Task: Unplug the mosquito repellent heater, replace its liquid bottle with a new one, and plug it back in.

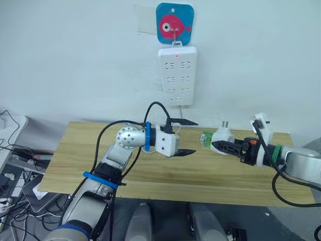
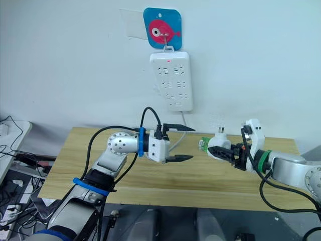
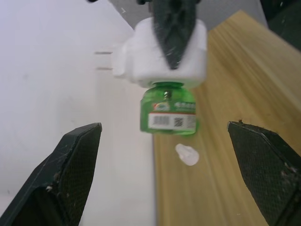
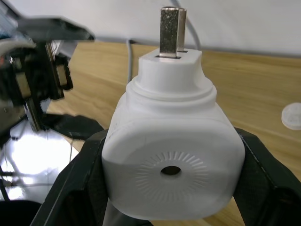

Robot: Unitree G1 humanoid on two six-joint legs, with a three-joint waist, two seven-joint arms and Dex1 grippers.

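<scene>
The right gripper (image 1: 216, 146) pinches the mosquito repellent heater (image 1: 221, 135) between its two black fingers and holds it above the right part of the wooden table (image 1: 150, 170), unplugged, with its prongs pointing up and its green liquid bottle (image 1: 206, 138) sticking out toward the left. The left gripper (image 1: 186, 137) hangs over the middle of the table with its fingers spread wide, facing the bottle and just apart from it, gripping nothing. A small white cap (image 3: 187, 154) lies on the tabletop below the bottle, and the white power strip (image 1: 177, 75) hangs on the far wall beneath a blue hook plate with a pink fish (image 1: 174, 23).
</scene>
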